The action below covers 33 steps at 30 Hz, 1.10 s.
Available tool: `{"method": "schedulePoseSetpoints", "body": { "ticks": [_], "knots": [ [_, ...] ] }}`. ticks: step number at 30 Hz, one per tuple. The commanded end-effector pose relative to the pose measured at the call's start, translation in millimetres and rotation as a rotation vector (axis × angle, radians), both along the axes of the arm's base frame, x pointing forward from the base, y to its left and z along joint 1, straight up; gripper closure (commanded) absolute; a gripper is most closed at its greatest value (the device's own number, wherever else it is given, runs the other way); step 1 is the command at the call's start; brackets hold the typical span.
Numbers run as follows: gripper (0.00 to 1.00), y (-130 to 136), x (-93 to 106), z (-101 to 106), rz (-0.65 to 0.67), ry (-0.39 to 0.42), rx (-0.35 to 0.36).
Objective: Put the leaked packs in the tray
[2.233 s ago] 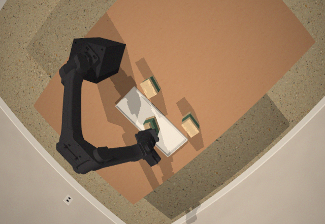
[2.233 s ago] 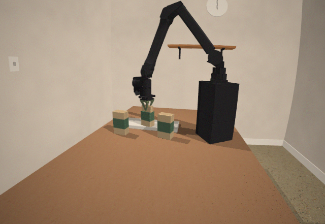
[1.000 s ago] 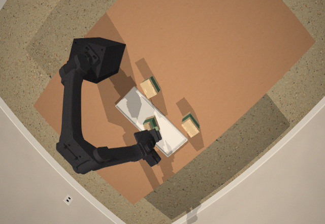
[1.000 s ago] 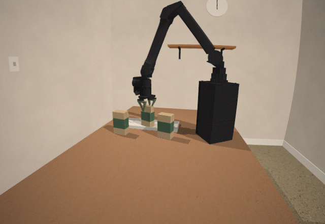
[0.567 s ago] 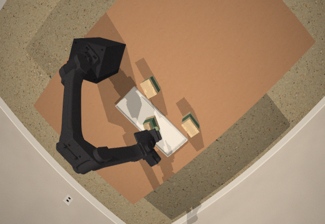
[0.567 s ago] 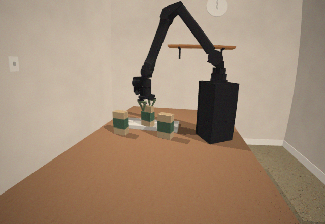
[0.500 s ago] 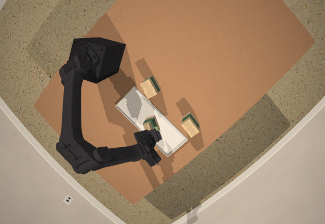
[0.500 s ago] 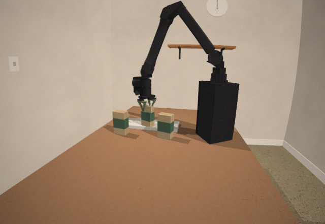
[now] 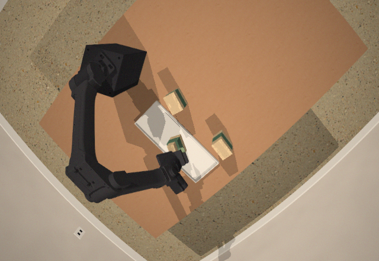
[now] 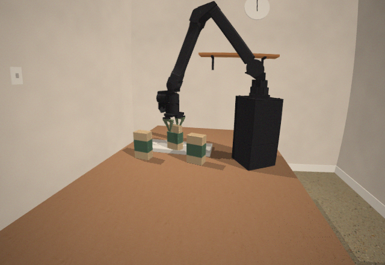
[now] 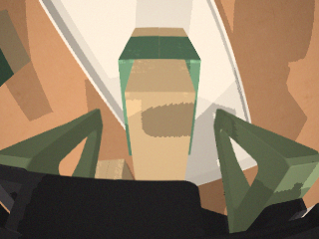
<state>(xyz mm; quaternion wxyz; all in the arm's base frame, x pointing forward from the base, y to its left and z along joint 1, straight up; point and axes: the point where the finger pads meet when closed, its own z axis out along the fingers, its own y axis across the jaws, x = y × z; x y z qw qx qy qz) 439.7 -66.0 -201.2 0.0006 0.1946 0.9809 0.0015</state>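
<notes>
The big black robot arm (image 9: 84, 126) (image 10: 187, 51) bent up high and then came down to its claw. Under the claw was the long white tray (image 9: 199, 152) (image 10: 158, 146) (image 11: 95, 30), lying flat on the brown table. Two tan packs with green bands stood outside the tray, away from the claw: the pack near the arm's black box (image 9: 174, 102) (image 10: 196, 149) and the pack farther from the box (image 9: 222, 146) (image 10: 142, 145). Both were tall and stood straight up. The middle pack (image 9: 176, 143) (image 10: 175, 137) (image 11: 161, 134) stood in the tray, right below the claw, with its long way pointing up at it. The claw (image 9: 182, 154) (image 10: 174, 124) (image 11: 158, 117) was open wide and held nothing, with one green finger on each side of the pack's top and a gap by each.
</notes>
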Motion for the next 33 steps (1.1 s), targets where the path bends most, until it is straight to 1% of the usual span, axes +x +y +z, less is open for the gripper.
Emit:
{"method": "schedulePoseSetpoints", "body": {
  "ticks": [1, 6, 7, 9, 11, 14, 15, 17, 20, 21, 25, 26, 27, 28, 30, 32, 33],
  "knots": [
    [0.22, -3, 14.7, 8, 0.014, -0.034, -0.005],
    [0.22, -3, 14.7, 8, 0.014, -0.034, -0.005],
    [0.22, -3, 15.3, 11, 0.014, -0.036, -0.005],
    [0.22, -2, 4.6, 18, 0.014, -0.015, -0.002],
    [0.22, -2, 4.1, 35, 0.013, -0.015, -0.002],
    [0.22, -2, 3.2, 69, 0.012, -0.015, -0.002],
    [0.22, -6, 22.4, 86, 0.012, -0.05, -0.007],
    [0.22, -6, 24.4, 100, 0.012, -0.054, -0.008],
    [0.22, -6, 24.4, 102, 0.012, -0.054, -0.008],
    [0.22, -1, -7.5, 76, 0.012, 0.025, 0.005],
    [0.22, -1, -7.5, 76, 0.012, 0.025, 0.005],
    [0.22, -1, -5.4, 76, 0.012, 0.017, 0.003],
    [0.22, -4, 12.6, 82, 0.012, -0.017, -0.002],
    [0.22, -5, 18.2, 84, 0.012, -0.028, -0.004],
    [0.22, -1, 13.4, 82, 0.02, -0.016, -0.002],
    [0.22, 17, 30.1, 84, 0.06, -0.015, -0.002],
    [0.22, 33, 44.3, 84, 0.093, -0.016, -0.002]
  ]
}}
